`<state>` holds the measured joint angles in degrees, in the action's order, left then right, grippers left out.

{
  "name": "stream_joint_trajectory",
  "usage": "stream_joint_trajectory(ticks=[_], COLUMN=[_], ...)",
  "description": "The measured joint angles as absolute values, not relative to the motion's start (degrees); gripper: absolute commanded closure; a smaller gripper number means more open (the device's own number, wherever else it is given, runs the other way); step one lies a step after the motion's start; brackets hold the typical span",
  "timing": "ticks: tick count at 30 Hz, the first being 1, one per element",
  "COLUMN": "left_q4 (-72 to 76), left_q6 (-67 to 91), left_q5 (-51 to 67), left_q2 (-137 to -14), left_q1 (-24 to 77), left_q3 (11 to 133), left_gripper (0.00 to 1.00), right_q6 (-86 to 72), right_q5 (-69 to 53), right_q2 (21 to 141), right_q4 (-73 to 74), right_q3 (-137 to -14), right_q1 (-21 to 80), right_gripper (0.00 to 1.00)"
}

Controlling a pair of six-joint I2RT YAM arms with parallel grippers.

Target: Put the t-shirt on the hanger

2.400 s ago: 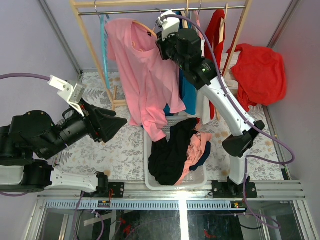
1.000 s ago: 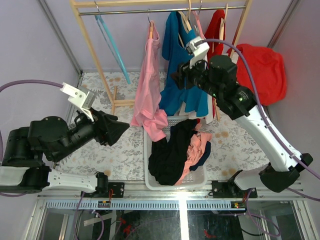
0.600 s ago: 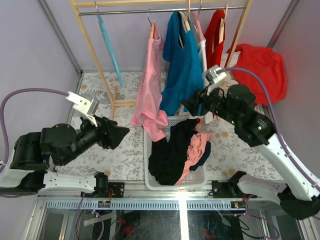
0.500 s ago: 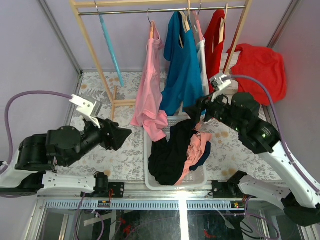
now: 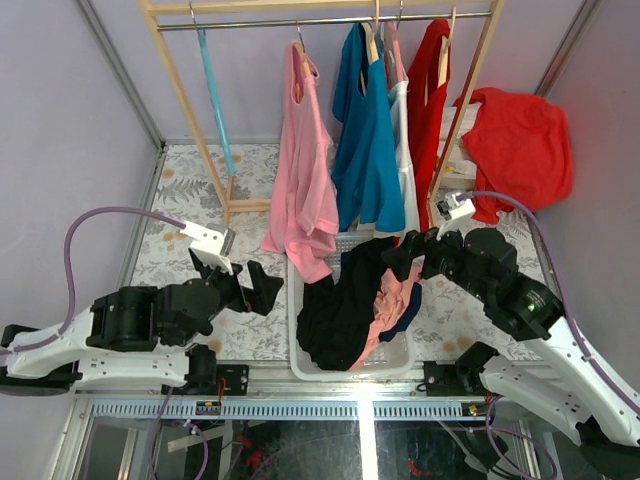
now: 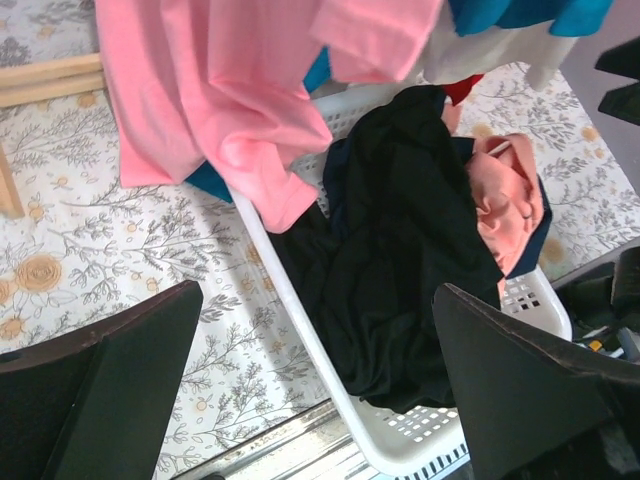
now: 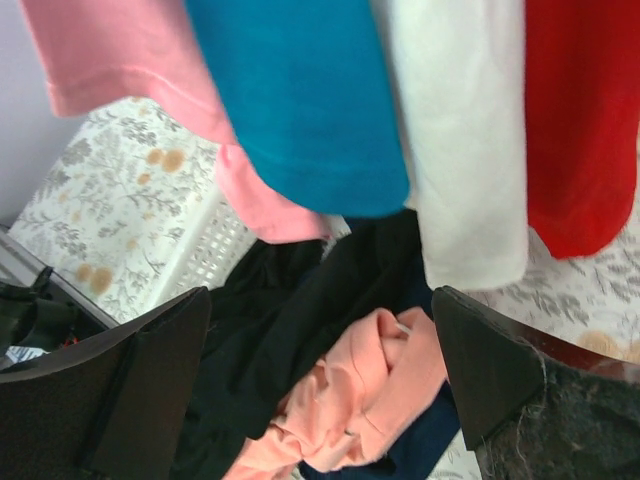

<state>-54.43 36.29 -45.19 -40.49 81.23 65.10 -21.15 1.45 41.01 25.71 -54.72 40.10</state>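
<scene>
T-shirt (image 5: 300,150) hangs on hanger (image 5: 302,55) from rail (image 5: 250,22); hence I read left gripper (image 6: 315,330) and right gripper (image 7: 320,340) spread wide, empty, raised and still moving.

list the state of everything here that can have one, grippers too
t-shirt: hanging on the hanger, lower end bunched
hanger: hooked on the rail, inside the t-shirt's neck
teal hanger: hooked on the rail, bare
blue t-shirt: hanging from the rail
basket: upright, holding a black garment and a salmon garment
left gripper: open, empty
right gripper: open, empty
</scene>
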Motion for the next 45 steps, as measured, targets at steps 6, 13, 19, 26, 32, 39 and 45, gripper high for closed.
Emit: stream_joint_trajectory(ticks=[6,13,19,26,32,39,45], left_q4=[-52.25,-47.59,-38.44,-29.04,-27.29,-27.05,-27.22], left_q6=[39.79,39.83,36.34,37.76,40.64,43.18,44.23], left_q5=[-48.18,-47.35,-35.16,-27.18,-25.89,-25.93,-25.93], left_q2=[-37.82,-41.01,-45.80,-44.10,-36.86,-31.97,-31.24], left_q1=[81.23,78.39,59.51,47.11,42.57,42.30,42.30], left_q3=[58.74,53.39,47.92,43.97,37.10,35.70,34.98], left_gripper=[0.00,0.00,0.00,0.00,0.00,0.00,0.00], right_q6=[-24.14,-26.15,-26.39,-26.26,-24.99,-23.99,-23.99], right_q5=[3.84,4.34,6.79,7.11,8.10,9.87,10.74], right_q2=[38.24,34.17,31.18,32.12,33.50,34.37,32.99], right_q4=[26.61,26.33,26.28,26.00,25.80,25.69,24.93], right_q3=[-49.04,-43.88,-42.13,-42.00,-41.91,-41.89,-41.36], right_q1=[40.10,40.10,40.10,40.10,40.10,40.10,40.10], right_gripper=[0.01,0.01,0.01,0.01,0.01,0.01,0.01])
